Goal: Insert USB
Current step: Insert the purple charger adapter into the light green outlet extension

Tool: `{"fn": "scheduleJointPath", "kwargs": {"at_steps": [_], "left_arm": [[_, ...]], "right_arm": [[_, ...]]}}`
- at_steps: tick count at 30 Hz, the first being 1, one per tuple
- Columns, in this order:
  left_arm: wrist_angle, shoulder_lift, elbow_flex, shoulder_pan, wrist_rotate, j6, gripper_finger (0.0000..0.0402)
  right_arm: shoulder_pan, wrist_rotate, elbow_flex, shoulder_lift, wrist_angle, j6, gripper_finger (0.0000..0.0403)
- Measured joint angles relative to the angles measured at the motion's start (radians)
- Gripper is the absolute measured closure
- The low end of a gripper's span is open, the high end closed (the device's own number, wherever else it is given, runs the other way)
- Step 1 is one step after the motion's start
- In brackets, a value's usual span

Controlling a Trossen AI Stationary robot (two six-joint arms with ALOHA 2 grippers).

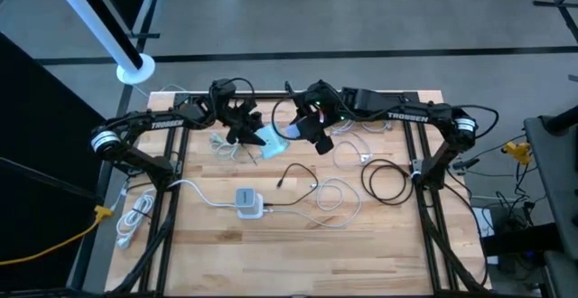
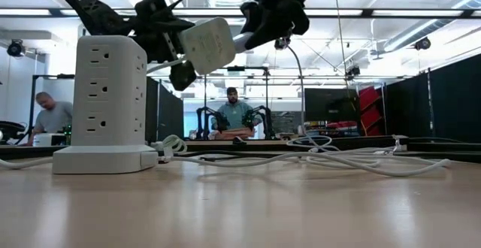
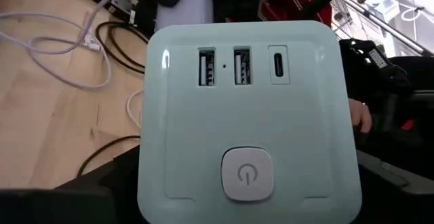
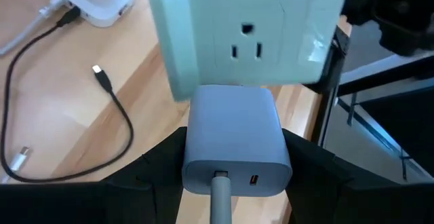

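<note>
Pale-green square outlet cube [image 3: 247, 115], clamped in left gripper [image 3: 224, 207], is facing right gripper [image 4: 234, 176] clamping grey wall charger [image 4: 234, 132], prongs toward its socket.

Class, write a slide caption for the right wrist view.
Right gripper holds a grey charger just in front of a pale green outlet cube.

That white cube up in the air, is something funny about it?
Yes. The pale cube power strip isn't on the table; the left claw holds it tilted in mid-air. The right claw holds a white charger just in front of the cube's outlet. Loose cables sprawl tangled across the table too.
</note>
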Motion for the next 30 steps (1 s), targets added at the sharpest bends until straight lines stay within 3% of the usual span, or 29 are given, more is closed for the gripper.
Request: {"fn": "scheduleJointPath", "kwargs": {"at_steps": [11,30], "left_arm": [[-0.033,0.000,0.000,0.000,-0.002,-0.010,0.0083],[-0.044,0.000,-0.002,-0.006,-0.020,-0.022,0.0083]], "right_arm": [[0.030,0.055,0.036,-0.004,-0.014,-0.027,0.0211],[0.039,0.027,0.050,0.011,0.027,-0.042,0.0211]]}}
